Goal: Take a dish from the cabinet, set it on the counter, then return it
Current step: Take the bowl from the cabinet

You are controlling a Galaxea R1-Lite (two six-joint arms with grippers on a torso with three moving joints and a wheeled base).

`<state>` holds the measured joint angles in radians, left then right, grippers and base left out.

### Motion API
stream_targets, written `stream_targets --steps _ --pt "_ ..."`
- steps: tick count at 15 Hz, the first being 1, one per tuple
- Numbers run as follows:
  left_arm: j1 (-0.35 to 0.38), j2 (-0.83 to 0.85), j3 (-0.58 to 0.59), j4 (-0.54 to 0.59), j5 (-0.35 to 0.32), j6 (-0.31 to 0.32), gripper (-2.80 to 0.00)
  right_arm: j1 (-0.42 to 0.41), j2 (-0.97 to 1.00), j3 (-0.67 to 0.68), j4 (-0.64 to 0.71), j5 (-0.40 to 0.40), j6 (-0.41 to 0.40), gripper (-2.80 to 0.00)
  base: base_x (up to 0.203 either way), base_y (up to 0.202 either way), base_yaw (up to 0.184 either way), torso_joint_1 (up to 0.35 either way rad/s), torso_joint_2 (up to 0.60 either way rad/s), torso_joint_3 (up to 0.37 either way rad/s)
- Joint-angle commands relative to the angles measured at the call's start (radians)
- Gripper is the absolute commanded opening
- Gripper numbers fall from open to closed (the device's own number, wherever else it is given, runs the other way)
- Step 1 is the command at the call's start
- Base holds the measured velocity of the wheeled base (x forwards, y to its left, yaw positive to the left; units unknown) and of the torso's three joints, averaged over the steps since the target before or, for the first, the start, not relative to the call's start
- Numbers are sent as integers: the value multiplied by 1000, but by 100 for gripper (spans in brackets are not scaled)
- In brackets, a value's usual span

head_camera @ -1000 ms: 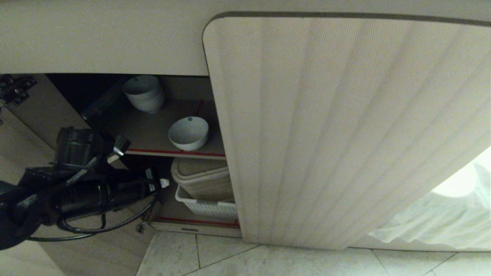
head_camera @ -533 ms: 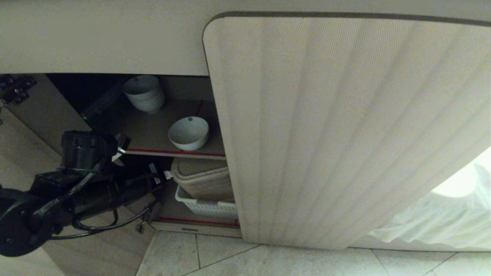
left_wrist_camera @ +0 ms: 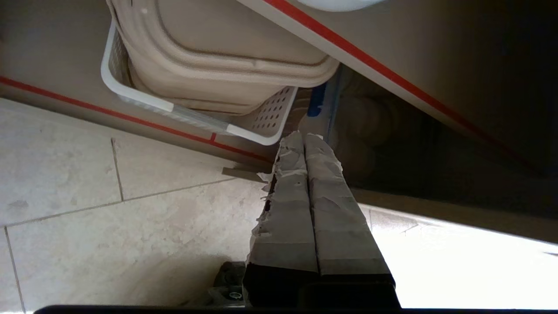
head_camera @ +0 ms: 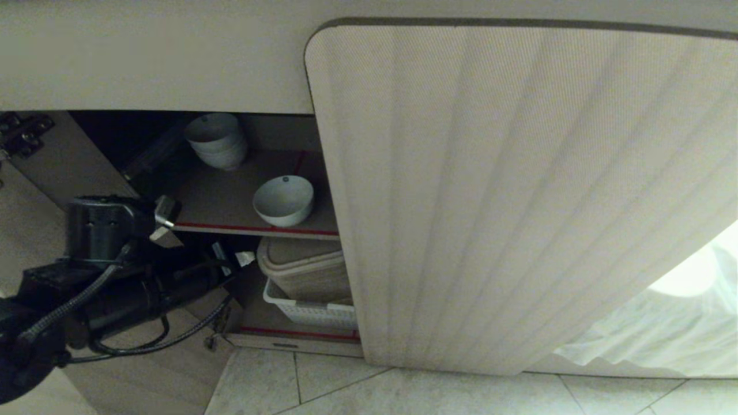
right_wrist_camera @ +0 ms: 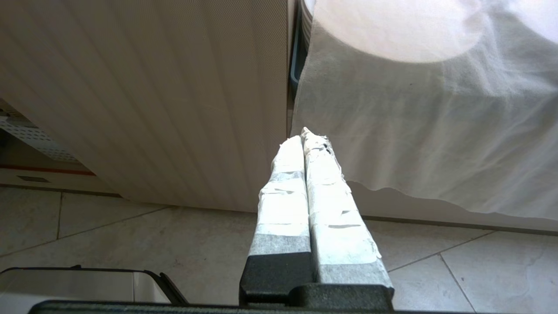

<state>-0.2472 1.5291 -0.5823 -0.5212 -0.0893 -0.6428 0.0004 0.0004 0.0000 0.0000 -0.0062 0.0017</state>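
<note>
The dish, a small white bowl, stands upright near the red-edged front of the upper shelf in the open cabinet; only a sliver of the dish shows in the left wrist view. My left gripper is shut and empty, just below that shelf edge and left of the dish, pointing into the lower compartment. In its own view the left gripper has both taped fingers pressed together. My right gripper is shut and empty, parked low before the closed fluted door. The counter's pale edge runs above the opening.
A stack of white bowls sits at the back of the upper shelf. Below, a white perforated basket holds a beige lidded container. The closed right door fills the middle. White cloth hangs at the right over tiled floor.
My left arm shifted: its wrist housing swung out to the left and the fingertips rose slightly toward the shelf edge. The dish and the rest stayed still.
</note>
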Motion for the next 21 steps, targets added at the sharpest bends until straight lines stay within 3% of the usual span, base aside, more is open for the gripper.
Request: stream_targets --steps 1,14,16,21 --pt "-3 -52 46 -8 -2 0 -280 1 0 0 0 0 0 -280 0 0 0 0 0 0" --pt "30 47 83 -211 2 -13 -280 1 0 0 0 0 0 -280 0 0 0 0 0 0" --pt "37 78 78 -260 2 -41 -280 1 0 0 0 0 0 -280 0 0 0 0 0 0" --pt "38 116 37 -265 1 -50 -280 0 0 0 0 0 0 -280 0 0 0 0 0 0"
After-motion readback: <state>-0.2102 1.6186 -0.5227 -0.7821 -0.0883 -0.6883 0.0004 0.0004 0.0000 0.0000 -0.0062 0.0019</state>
